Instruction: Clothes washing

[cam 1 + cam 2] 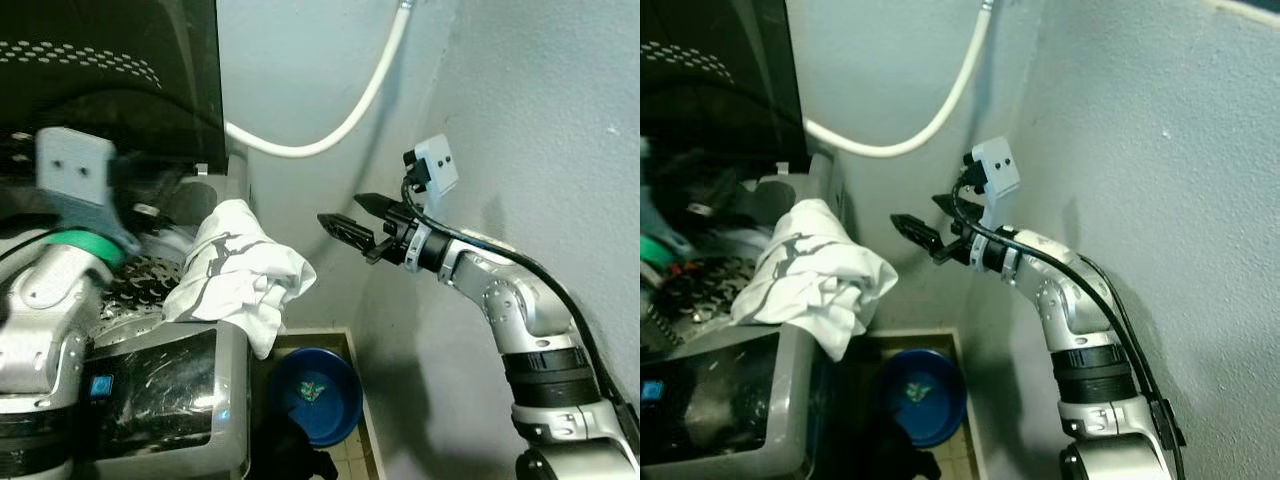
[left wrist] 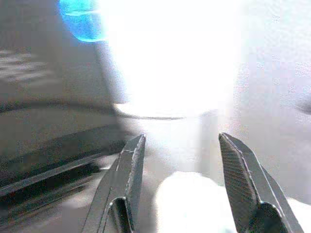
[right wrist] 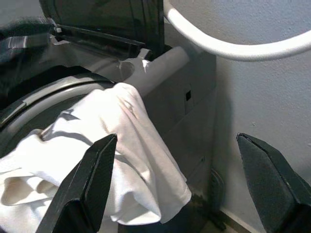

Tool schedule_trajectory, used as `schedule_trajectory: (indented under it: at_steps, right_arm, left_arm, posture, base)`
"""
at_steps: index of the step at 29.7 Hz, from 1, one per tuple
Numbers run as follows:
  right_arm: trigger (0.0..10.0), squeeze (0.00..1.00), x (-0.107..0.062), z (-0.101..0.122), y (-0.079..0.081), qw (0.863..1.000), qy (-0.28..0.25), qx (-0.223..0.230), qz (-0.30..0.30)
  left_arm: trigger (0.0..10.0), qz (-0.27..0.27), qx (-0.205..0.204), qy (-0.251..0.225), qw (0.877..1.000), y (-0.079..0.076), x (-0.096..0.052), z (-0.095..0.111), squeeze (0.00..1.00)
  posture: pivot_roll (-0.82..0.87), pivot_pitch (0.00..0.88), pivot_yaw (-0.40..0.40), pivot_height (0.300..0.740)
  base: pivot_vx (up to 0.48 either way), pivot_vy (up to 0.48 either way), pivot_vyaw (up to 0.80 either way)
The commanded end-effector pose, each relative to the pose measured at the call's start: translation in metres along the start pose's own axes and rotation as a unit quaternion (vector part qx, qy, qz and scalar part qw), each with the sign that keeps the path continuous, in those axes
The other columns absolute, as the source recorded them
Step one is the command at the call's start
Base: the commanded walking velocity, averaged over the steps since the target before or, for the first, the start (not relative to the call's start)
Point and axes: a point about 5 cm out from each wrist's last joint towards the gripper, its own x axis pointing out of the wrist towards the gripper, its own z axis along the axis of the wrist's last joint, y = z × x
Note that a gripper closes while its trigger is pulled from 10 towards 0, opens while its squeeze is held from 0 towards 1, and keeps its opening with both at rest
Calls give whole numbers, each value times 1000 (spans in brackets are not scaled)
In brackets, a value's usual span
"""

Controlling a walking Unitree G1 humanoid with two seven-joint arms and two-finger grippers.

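The washing machine stands at nine o'clock, lid up. A white garment is draped over its right rim, half hanging outside — a blue basin sits on the floor at six o'clock. The right gripper, jaws wide and empty, hovers at three o'clock of the cloth. The left gripper — jaws apart — points over the white cloth.

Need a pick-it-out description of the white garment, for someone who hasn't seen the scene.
Start at the top-loading washing machine on the robot's left, lid raised. The white garment is draped over the machine's right-hand rim, partly hanging down its side above a blue basin on the floor. It is crumpled white cloth with grey markings.
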Motion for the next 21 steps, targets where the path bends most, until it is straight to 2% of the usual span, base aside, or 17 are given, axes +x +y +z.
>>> schedule_trajectory:
  at_steps: [1,3,4,6,7,8,10,11,14,15,16,18,20,21]
  right_arm:
    - [10000,0,-1,4,-1,1000,-2,-7,4]
    - [10000,0,-1,5,-1,1000,-2,-8,3]
    - [10000,0,-1,5,-1,1000,-2,-8,3]
    - [10000,0,-1,5,-2,1000,-2,-10,1]
    - [10000,0,-1,5,-2,1000,-2,-10,1]
    - [10000,0,-1,5,-3,1000,-3,-10,0]
    - [10000,0,-1,6,-3,1000,-3,-10,0]
    - [10000,0,-1,6,-3,1000,-3,-10,0]
    - [10000,0,-1,6,-3,1000,-3,-10,0]
    - [10000,0,-1,6,-2,1000,-3,-10,1]
    - [10000,0,-1,6,-2,1000,-3,-10,1]
    - [10000,0,-1,6,-2,1000,-4,-10,1]
    - [10000,0,-1,6,-2,1000,-6,-10,0]
    - [10000,0,-1,7,-2,1000,-6,-10,0]
  left_arm:
    - [10000,-67,6,51,996,-12,-3,-16,0]
    - [10000,-100,0,66,993,-18,-5,-22,0]
    - [10000,-100,0,66,993,-18,-5,-22,0]
    - [10000,-131,7,106,986,-22,-8,-34,0]
    - [10000,-131,7,106,986,-22,-8,-34,0]
    - [10000,-140,47,156,977,-21,-12,-49,0]
    - [10000,-144,56,167,974,-20,-13,-51,0]
    - [10000,-128,72,181,972,-14,-14,-55,0]
    - [10000,-115,81,188,972,-10,-15,-57,0]
    - [10000,-102,103,205,968,-4,-17,-60,0]
    - [10000,-102,103,205,968,-4,-17,-60,0]
    - [10000,-29,144,252,957,19,-23,-63,0]
    - [10000,82,190,288,935,51,-31,-59,0]
    - [10000,111,204,294,927,59,-34,-57,0]
  posture:
    - [33,78,-54,740]
    - [30,77,-53,740]
    - [30,77,-53,740]
    - [30,78,-53,740]
    - [30,78,-53,740]
    - [30,79,-52,740]
    - [30,79,-52,740]
    - [29,80,-51,740]
    - [29,80,-51,740]
    - [30,81,-50,740]
    - [30,81,-50,740]
    - [32,81,-50,740]
    - [35,80,-51,740]
    - [35,80,-51,740]
  base:
    - [0,0,0]
    - [0,0,0]
    - [0,0,0]
    - [0,0,0]
    - [0,0,0]
    - [0,0,0]
    - [0,0,0]
    - [0,0,0]
    - [0,0,0]
    - [0,0,0]
    - [0,0,0]
    - [0,0,0]
    - [0,0,0]
    - [0,0,0]
